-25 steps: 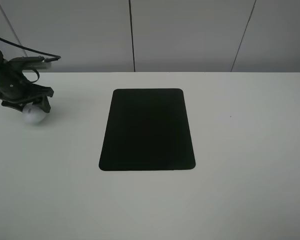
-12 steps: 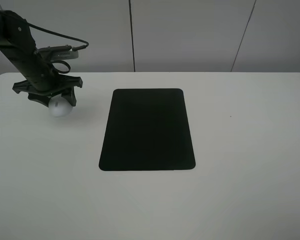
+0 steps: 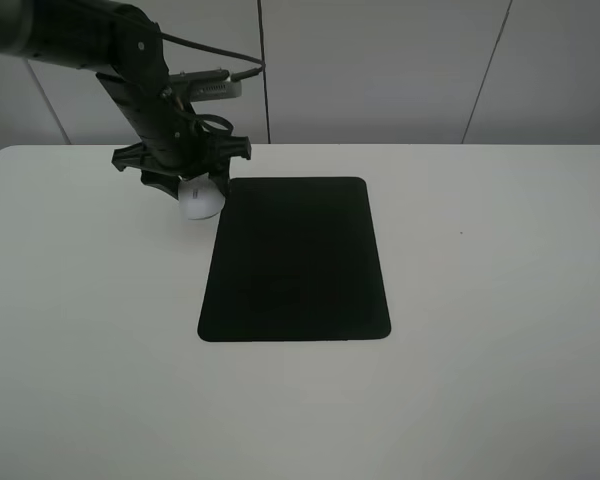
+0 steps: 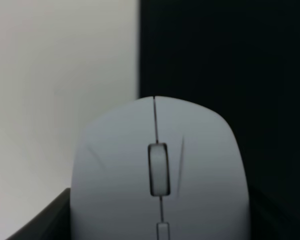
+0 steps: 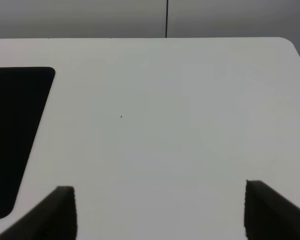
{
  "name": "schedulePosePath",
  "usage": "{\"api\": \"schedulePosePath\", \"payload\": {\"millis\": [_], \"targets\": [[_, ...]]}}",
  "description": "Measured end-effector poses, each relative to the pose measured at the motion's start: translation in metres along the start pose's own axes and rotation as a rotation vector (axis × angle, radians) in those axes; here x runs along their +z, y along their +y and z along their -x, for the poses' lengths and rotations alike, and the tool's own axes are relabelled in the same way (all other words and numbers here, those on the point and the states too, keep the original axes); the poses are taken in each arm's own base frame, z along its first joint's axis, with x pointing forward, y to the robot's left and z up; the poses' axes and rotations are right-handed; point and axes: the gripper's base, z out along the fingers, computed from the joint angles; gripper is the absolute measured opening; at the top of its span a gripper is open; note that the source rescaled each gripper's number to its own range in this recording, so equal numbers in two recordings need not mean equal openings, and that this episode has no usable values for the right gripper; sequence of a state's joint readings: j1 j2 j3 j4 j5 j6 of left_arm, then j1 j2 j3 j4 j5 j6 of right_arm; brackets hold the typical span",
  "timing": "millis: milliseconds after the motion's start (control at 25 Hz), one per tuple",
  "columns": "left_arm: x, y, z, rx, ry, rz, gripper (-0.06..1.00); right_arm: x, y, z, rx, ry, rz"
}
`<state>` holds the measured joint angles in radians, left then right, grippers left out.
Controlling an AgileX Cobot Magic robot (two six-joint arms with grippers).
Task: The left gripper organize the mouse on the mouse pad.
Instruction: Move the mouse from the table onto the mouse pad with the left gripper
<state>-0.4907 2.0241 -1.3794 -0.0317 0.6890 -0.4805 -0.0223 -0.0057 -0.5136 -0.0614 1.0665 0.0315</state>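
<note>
My left gripper (image 3: 198,196) is shut on the white mouse (image 3: 200,201), which hangs above the table just off the far left corner of the black mouse pad (image 3: 295,258). The left wrist view is filled by the mouse (image 4: 160,175), its grey scroll wheel facing the camera, with the mouse pad (image 4: 225,55) and white table beneath its nose. In the right wrist view, my right gripper (image 5: 160,212) stands open over bare table, the mouse pad's (image 5: 12,135) corner off to one side. The right arm itself is outside the exterior high view.
The white table (image 3: 500,300) stretches wide around the pad. A grey panelled wall (image 3: 380,70) rises behind its far edge. A black cable (image 3: 235,68) trails from the left arm.
My left arm has carried the mouse rightward from the table's far left to the pad's far left corner. The pad has not moved.
</note>
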Motion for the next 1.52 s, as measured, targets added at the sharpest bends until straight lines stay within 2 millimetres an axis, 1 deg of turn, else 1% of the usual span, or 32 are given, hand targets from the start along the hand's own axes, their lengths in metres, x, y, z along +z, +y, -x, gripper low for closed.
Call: {"api": "schedulePosePath", "payload": {"millis": [80, 120, 400, 520, 640, 960, 1360, 1520], "targets": [[0.006, -0.014, -0.004, 0.003, 0.007, -0.008, 0.01, 0.0, 0.0, 0.0, 0.0, 0.0, 0.0], [0.006, -0.014, -0.004, 0.003, 0.007, -0.008, 0.01, 0.0, 0.0, 0.0, 0.0, 0.0, 0.0], [0.029, -0.057, -0.02, 0.089, 0.061, -0.011, 0.01, 0.0, 0.0, 0.0, 0.0, 0.0, 0.0], [0.038, -0.068, -0.026, 0.107, 0.078, -0.014, 0.01, 0.0, 0.0, 0.0, 0.0, 0.0, 0.0], [0.042, -0.075, -0.029, 0.12, 0.076, -0.025, 0.01, 0.0, 0.0, 0.0, 0.0, 0.0, 0.001], [0.052, -0.08, -0.026, 0.06, 0.032, -0.063, 0.01, 0.0, 0.0, 0.0, 0.0, 0.0, 0.001], [0.073, -0.078, -0.032, 0.01, 0.064, -0.055, 0.01, 0.0, 0.0, 0.0, 0.0, 0.0, 0.001], [0.075, -0.078, -0.033, 0.003, 0.066, -0.059, 0.01, 0.0, 0.0, 0.0, 0.0, 0.0, 0.001]]}}
